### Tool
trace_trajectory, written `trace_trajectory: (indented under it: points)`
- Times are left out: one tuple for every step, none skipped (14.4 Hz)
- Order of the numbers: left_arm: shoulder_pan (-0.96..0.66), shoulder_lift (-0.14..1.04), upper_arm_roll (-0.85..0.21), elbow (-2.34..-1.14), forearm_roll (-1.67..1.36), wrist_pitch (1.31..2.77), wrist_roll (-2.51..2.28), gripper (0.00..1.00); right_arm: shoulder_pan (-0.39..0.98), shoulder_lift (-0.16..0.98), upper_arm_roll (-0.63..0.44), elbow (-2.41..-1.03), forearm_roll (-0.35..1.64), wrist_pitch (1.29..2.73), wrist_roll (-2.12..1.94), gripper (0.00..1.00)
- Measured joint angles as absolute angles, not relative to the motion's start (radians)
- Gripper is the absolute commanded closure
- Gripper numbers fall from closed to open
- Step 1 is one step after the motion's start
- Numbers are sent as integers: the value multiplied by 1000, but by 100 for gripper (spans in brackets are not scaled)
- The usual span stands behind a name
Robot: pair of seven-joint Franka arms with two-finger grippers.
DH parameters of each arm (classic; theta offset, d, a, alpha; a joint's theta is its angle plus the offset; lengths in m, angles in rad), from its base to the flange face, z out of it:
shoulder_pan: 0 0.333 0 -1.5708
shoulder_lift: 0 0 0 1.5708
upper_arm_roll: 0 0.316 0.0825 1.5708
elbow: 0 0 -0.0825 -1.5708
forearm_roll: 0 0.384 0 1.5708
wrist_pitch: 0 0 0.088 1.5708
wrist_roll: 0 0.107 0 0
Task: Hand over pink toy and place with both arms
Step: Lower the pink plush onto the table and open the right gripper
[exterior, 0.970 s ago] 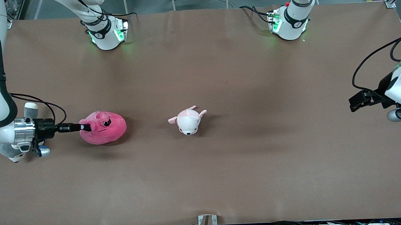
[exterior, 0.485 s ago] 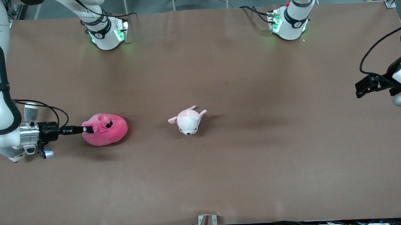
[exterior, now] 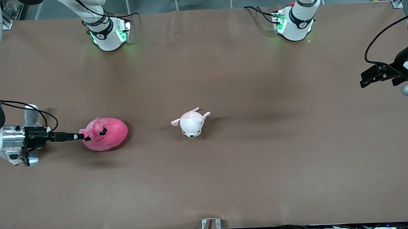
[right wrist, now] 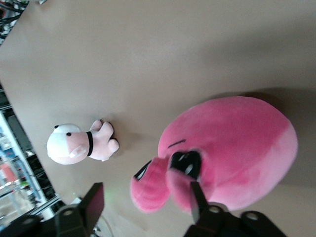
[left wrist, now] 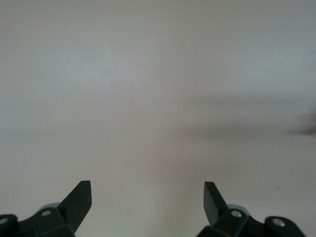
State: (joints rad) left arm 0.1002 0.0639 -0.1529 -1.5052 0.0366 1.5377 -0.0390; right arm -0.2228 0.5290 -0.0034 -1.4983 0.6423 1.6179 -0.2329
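Note:
The pink toy (exterior: 105, 134) lies on the brown table toward the right arm's end. In the right wrist view it (right wrist: 237, 148) shows dark angry eyes and a snout. My right gripper (exterior: 82, 136) is low, level with the toy's face, and open; in its wrist view (right wrist: 145, 190) the snout and an ear lie between the spread fingers, one finger (right wrist: 196, 197) against the ear. My left gripper (exterior: 365, 79) is open and empty, raised over the left arm's end of the table; its wrist view (left wrist: 148, 185) shows only bare table.
A small pale pink-and-white plush animal (exterior: 191, 122) lies near the middle of the table, between the toy and the left arm's end; it also shows in the right wrist view (right wrist: 79, 143). The arm bases (exterior: 109, 32) (exterior: 294, 22) stand along the table edge farthest from the front camera.
My right gripper has opened, let go of the pink toy and drawn back toward its own end. The toy has settled slightly nearer the camera. My left gripper has drawn away toward the table's edge.

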Motion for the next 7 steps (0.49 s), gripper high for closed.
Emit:
trace_trajectory:
  points:
    - [62, 37, -116, -1529, 36, 1537, -38, 0, -221, 511, 4, -1474, 592, 1591, -201, 0]
    - [40, 7, -97, -1556, 36, 1537, -38, 0, -213, 489, 10, -1452, 546, 1566, -168, 0]
    - [27, -25, -90, -1585, 36, 1537, -38, 0, -201, 465, 14, -1430, 503, 1545, -133, 0]
    - [17, -58, -89, -1612, 36, 1537, -38, 0, -185, 440, 17, -1408, 452, 1527, -104, 0]
    - [9, -89, -89, -1636, 36, 1537, -38, 0, -166, 416, 18, -1384, 393, 1514, -86, 0]
    - [4, -113, -89, -1654, 36, 1537, -38, 0, -146, 393, 19, -1364, 334, 1508, -77, 0]
    - [3, -127, -89, -1666, 36, 1537, -38, 0, -123, 371, 20, -1350, 275, 1505, -71, 0]
